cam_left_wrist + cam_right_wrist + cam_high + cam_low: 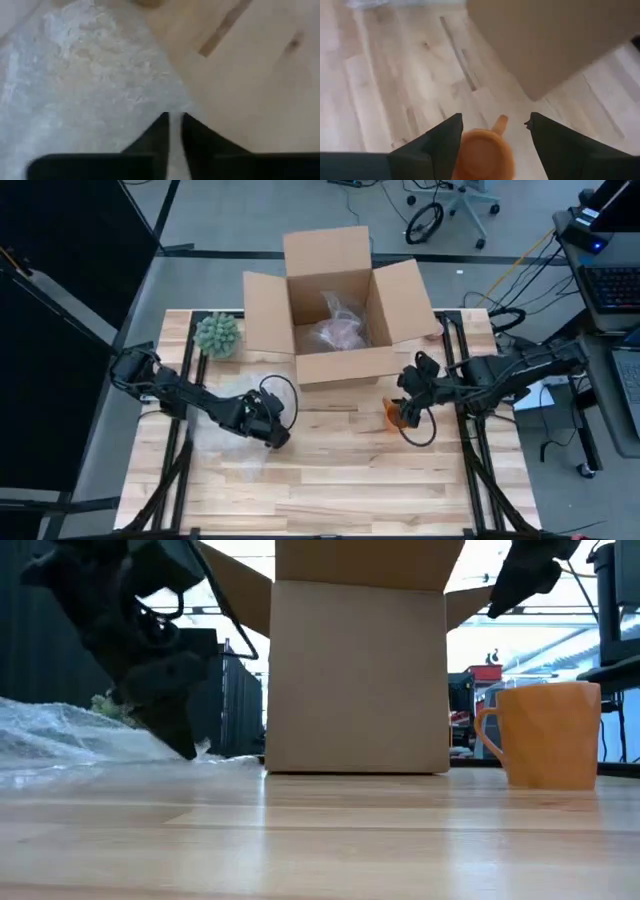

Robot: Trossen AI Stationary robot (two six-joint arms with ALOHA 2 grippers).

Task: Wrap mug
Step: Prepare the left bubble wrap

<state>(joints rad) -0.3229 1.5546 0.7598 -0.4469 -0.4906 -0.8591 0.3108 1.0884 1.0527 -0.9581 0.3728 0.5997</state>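
Observation:
An orange mug (391, 416) stands upright on the wooden table, right of centre, its handle (486, 730) showing in the low view. My right gripper (495, 122) hangs open above the mug (482, 155), one finger to each side, well clear of it. A sheet of clear bubble wrap (225, 442) lies flat on the table's left half. My left gripper (278, 438) is down at the sheet's right edge, fingers closed on it. My left gripper pinches the bubble wrap's right edge (172, 107) between its two fingers. It comes from above, slanting down from the table's left. The sheet (85, 75) lies on the table, a little crumpled; one layer or several, I cannot tell.
An open cardboard box (335, 310) stands at the far centre, flaps spread, with clear plastic inside. A green spiky ball (217, 333) sits at the far left beside it. Bare wood lies between the two grippers and along the near edge.

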